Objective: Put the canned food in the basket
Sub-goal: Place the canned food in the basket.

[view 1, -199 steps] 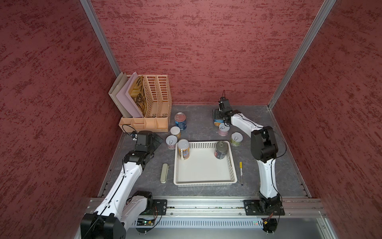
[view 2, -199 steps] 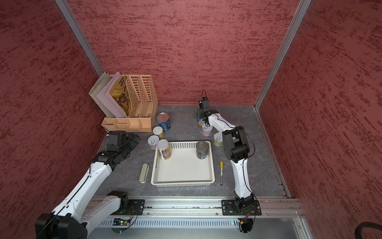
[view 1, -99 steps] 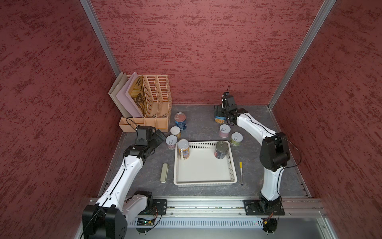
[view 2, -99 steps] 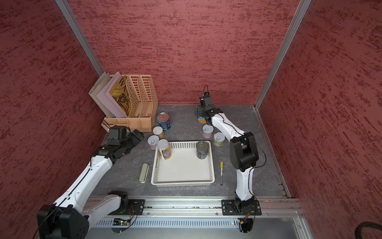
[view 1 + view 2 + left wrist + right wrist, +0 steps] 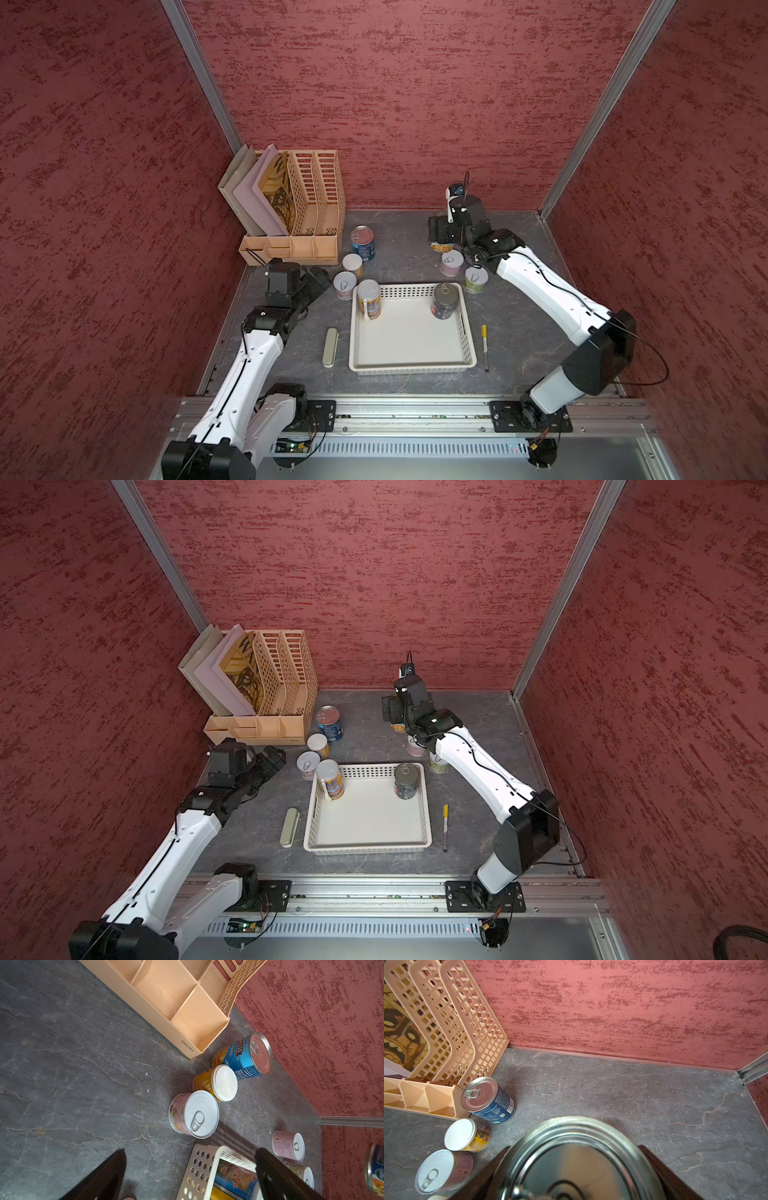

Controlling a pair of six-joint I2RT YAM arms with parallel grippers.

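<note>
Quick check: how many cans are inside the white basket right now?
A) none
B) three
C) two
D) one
C: only the slim yellow-labelled can and the dark can stand inside the basket. The rest are outside it, including the blue-labelled can gripped by the right gripper.
</note>
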